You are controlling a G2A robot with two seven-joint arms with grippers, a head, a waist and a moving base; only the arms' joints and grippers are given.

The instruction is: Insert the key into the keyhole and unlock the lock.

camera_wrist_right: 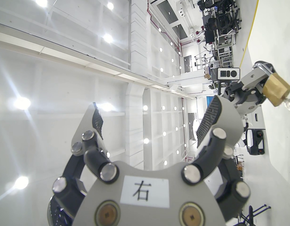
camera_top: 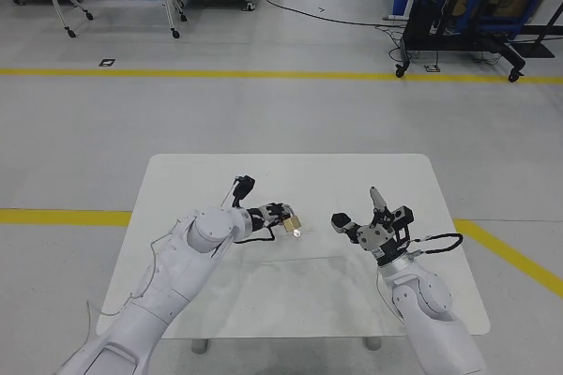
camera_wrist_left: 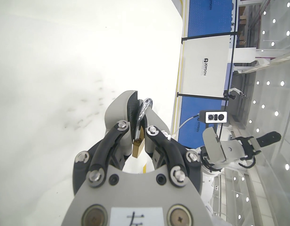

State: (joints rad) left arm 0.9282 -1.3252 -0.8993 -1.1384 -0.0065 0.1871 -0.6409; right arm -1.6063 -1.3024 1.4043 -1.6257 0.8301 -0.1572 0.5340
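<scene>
1. Left gripper (camera_top: 280, 217): closed. Its two black ribbed pads (camera_wrist_left: 132, 109) clamp the silver metal shackle (camera_wrist_left: 145, 106) of a small, block-shaped brass padlock (camera_top: 289, 223). The brass body hangs free of the fingers, on the side away from the wrist camera.

2. Padlock position: held by the left gripper over the middle of the white rectangular table (camera_top: 263, 178). The pictures do not show whether the shackle is latched or released.

3. Key: in the right wrist view, a small silver key (camera_wrist_right: 289, 104) stands in the keyhole on the end face of the brass body, opposite the shackle. Only its round head with a hole projects from the body. Nothing grips the key.

4. Right gripper (camera_top: 361, 217): open and holding nothing. Its two fingers are spread wide, with the ribbed black pads (camera_wrist_right: 207, 116) facing each other across a broad gap.

5. Relative position: the right gripper is over the table on the robot's right side of the padlock, near it but not touching it. The key end of the padlock points toward the near edge of the table.
</scene>
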